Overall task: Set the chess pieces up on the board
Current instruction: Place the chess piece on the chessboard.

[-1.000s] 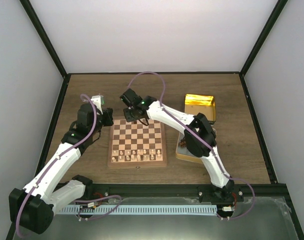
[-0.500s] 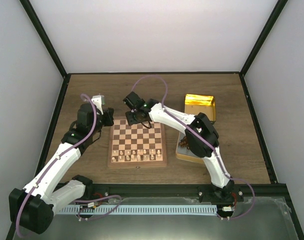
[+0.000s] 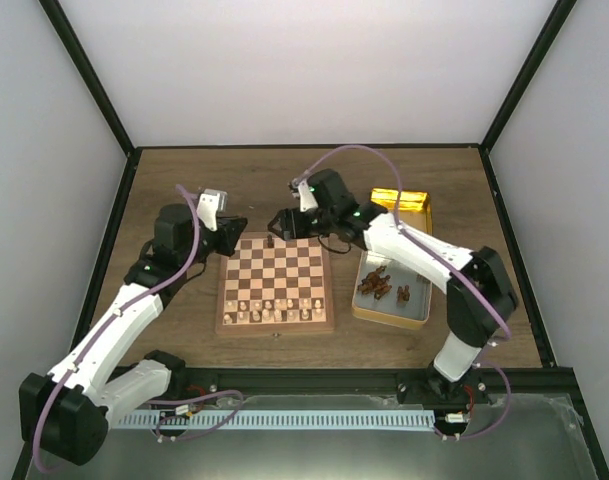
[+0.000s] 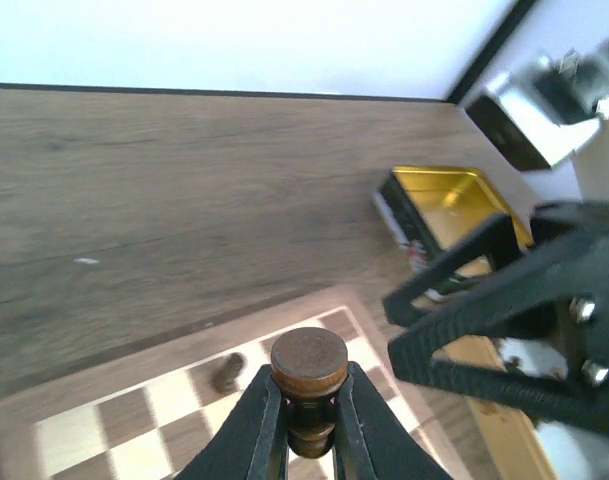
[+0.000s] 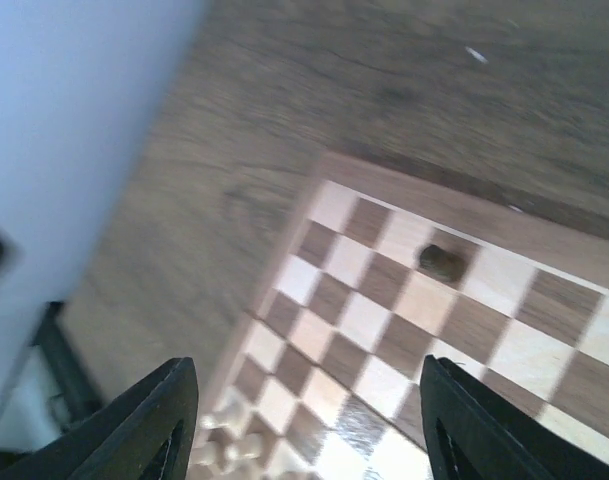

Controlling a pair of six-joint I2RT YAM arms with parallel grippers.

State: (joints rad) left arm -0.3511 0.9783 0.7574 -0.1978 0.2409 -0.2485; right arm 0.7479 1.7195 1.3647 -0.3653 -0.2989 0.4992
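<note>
The board [image 3: 275, 312] lies mid-table, with pale chessmen on its two near rows. One dark chess piece [image 3: 271, 241] stands on the far row; it also shows in the left wrist view [image 4: 225, 373] and the right wrist view [image 5: 443, 262]. My left gripper [image 3: 232, 235] hovers over the board's far left corner, shut on a dark brown chess piece [image 4: 309, 362]. My right gripper [image 3: 283, 226] is open and empty high above the far edge, right of the standing piece. In the right wrist view its gripper [image 5: 309, 420] is spread wide over the board [image 5: 364, 320].
A gold tin [image 3: 421, 312] right of the board holds several loose dark chessmen [image 3: 377, 283]. A second gold tin part [image 3: 401, 201] lies behind it, also in the left wrist view [image 4: 454, 205]. The right gripper's black fingers [image 4: 494, 320] are close beside the left gripper.
My right arm has swung right and its gripper has opened and drawn back, leaving a dark piece on the far row. My left gripper has moved right toward the board with its piece.
</note>
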